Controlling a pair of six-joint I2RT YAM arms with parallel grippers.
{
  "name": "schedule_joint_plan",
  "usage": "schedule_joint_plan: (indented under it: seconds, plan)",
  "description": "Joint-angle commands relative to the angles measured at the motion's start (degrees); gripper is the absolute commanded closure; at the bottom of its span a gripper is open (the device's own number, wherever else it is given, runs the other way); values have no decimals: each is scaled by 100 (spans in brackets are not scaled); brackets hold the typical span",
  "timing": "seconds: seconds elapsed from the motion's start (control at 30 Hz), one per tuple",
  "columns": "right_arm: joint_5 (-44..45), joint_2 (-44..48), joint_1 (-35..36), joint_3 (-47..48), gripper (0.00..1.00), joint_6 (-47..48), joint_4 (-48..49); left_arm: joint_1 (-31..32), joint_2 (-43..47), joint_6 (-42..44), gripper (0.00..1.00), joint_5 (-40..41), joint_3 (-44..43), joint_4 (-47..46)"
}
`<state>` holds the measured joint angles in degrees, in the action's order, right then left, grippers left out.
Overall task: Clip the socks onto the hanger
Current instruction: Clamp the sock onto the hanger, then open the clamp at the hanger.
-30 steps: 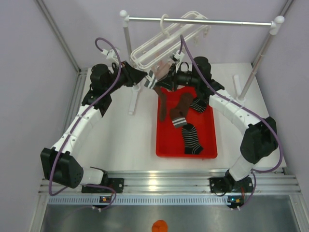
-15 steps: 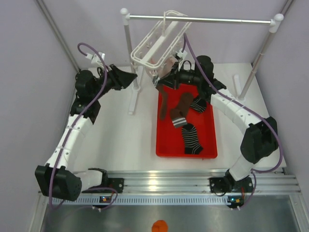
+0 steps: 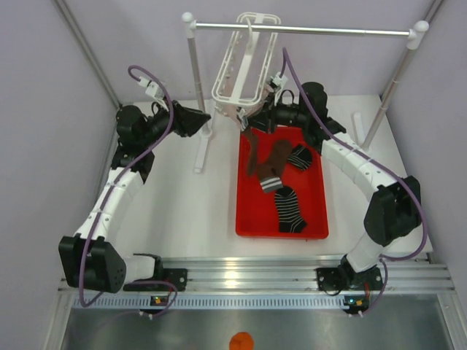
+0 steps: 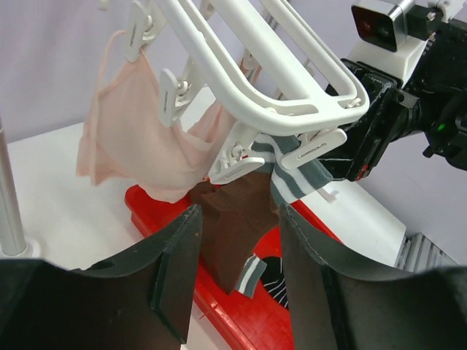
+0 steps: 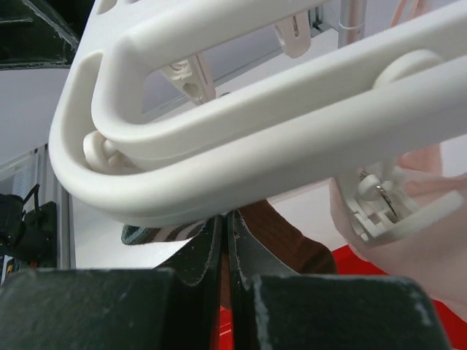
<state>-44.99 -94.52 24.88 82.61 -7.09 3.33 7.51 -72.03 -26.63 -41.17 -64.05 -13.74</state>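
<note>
A: What's nearest?
B: Three socks (image 3: 290, 208) in the red tray (image 3: 252, 215).
A: And beyond?
B: A brown sock (image 4: 233, 233) hangs toe-down from the hanger (image 5: 292, 138) — right gripper (image 5: 222, 226) clenched at its cuff, nearer; left gripper (image 4: 239, 210) released, leftward.

Two brown socks (image 3: 271, 164), two black striped socks (image 3: 290, 209), one hanger (image 3: 241, 65), one tray (image 3: 252, 215).

Hanger (image 3: 244, 62) on crossbar (image 3: 306, 30), above tray's (image 3: 248, 219) far end; 3 socks (image 3: 290, 209) in tray.
</note>
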Motion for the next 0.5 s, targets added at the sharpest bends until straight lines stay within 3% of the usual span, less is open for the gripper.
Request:
schedule_joint_plan:
  seconds: [0.0,0.2,0.47]
  plan:
    - [-159,153,-98,335,100,120,89,57,-206,141,47,-559,-336,-727]
    - [-203,153,-98,352,100,147,62,242,-312,281,46,-235,-336,-727]
    - [-273,109,-98,449,100,252,-105,348,-479,422,53,56,-450,-762]
